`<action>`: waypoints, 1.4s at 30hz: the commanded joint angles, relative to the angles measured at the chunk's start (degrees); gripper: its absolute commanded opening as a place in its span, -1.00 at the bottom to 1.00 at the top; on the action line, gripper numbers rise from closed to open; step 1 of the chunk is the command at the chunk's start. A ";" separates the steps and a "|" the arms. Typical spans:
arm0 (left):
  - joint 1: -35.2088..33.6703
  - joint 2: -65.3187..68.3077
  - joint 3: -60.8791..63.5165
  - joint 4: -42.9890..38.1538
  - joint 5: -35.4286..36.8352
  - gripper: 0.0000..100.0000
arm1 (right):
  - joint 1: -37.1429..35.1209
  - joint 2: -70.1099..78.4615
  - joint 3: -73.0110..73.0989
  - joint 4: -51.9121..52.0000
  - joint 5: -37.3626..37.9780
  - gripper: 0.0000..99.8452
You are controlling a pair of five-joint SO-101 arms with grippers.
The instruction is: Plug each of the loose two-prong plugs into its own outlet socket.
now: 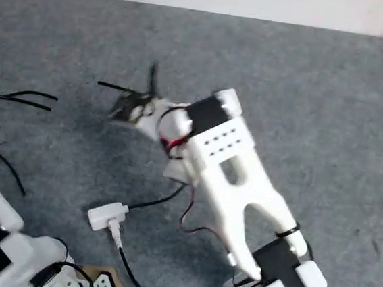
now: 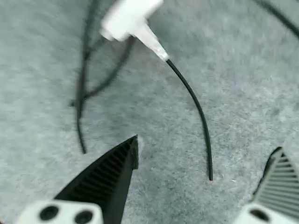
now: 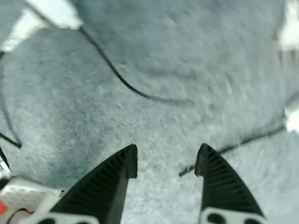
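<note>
The left claw (image 2: 204, 156) is held widely spread above the grey tabletop (image 2: 243, 70), nothing pinched. The right claw (image 3: 167, 158) is likewise spread and empty. A white plug (image 1: 108, 215) with a black cord (image 2: 195, 105) is seen lying on the tabletop between the arms.

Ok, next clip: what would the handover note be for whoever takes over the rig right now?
Left gripper: fingers open, empty, low over the grey mat, facing a white plug and its black cable.
Right gripper: fingers open, empty, out over the middle of the mat.
Done: one plug is in its outlet socket.
Left: grasp each remaining plug and plug it in.
</note>
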State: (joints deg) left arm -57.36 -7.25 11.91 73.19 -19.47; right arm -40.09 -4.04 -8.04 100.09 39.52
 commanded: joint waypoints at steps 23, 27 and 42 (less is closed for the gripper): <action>28.18 24.22 -28.62 28.57 -23.91 -0.30 | 8.75 -3.38 9.98 0.92 -4.84 -0.60; 34.95 22.81 -21.14 28.48 -24.09 -0.30 | 12.97 -10.86 26.51 -3.91 0.26 -0.60; 39.87 -3.30 17.80 14.24 -27.69 -0.30 | 19.65 -14.20 56.22 -33.10 -13.19 -0.60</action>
State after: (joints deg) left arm -18.42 -3.21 20.70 93.85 -44.97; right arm -21.36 -16.09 47.96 69.41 28.53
